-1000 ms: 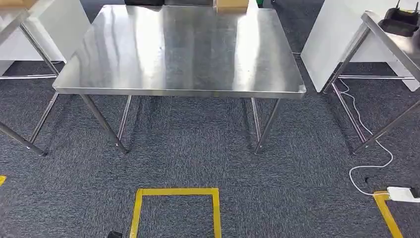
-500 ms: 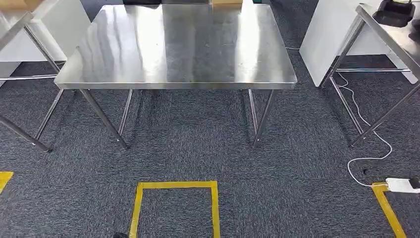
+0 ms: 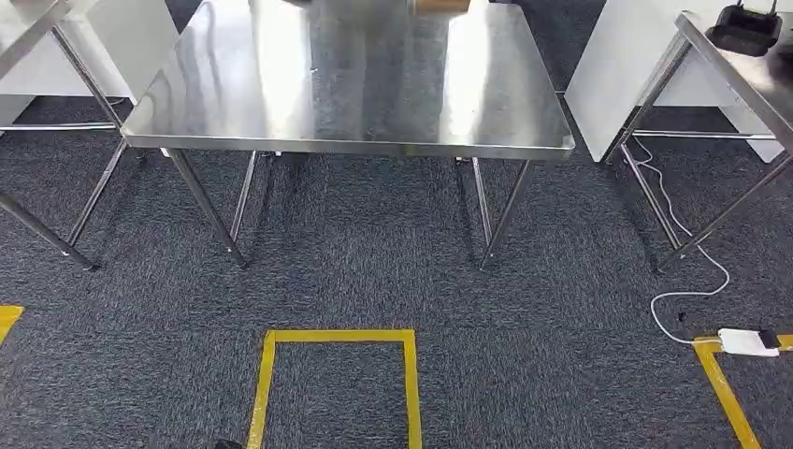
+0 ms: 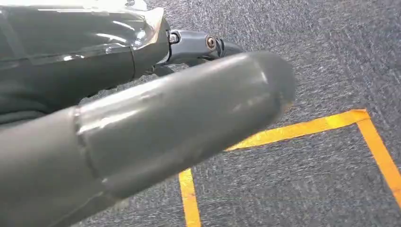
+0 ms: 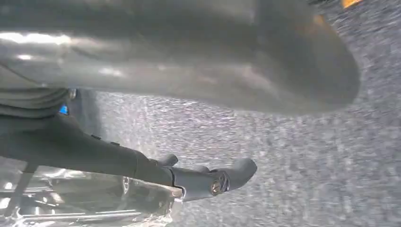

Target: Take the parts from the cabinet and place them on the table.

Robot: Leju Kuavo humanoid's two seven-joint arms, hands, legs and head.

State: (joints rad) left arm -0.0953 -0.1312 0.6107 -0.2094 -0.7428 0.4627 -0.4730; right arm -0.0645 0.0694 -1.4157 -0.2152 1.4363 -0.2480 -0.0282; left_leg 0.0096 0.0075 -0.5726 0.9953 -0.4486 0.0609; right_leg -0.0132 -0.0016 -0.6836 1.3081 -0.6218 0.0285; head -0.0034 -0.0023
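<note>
The steel table [image 3: 355, 84] stands ahead of me with a bare, shiny top. In the left wrist view my left hand [image 4: 142, 118] hangs over the carpet, and its dark fingers [image 4: 208, 43] are open and hold nothing. The right wrist view has my right hand [image 5: 165, 56] low over the carpet too. Its dark fingers [image 5: 227, 177] are open and hold nothing.
Another steel table [image 3: 23, 19] stands at the left, and one at the right [image 3: 739, 75] carries a black device [image 3: 748, 28]. A white cable [image 3: 687, 290] runs to a power strip [image 3: 746, 342] on the carpet. A yellow tape square [image 3: 338, 334] marks the floor before me.
The whole head view has shifted as the camera moved: the table and the tape square sit a little higher in the picture.
</note>
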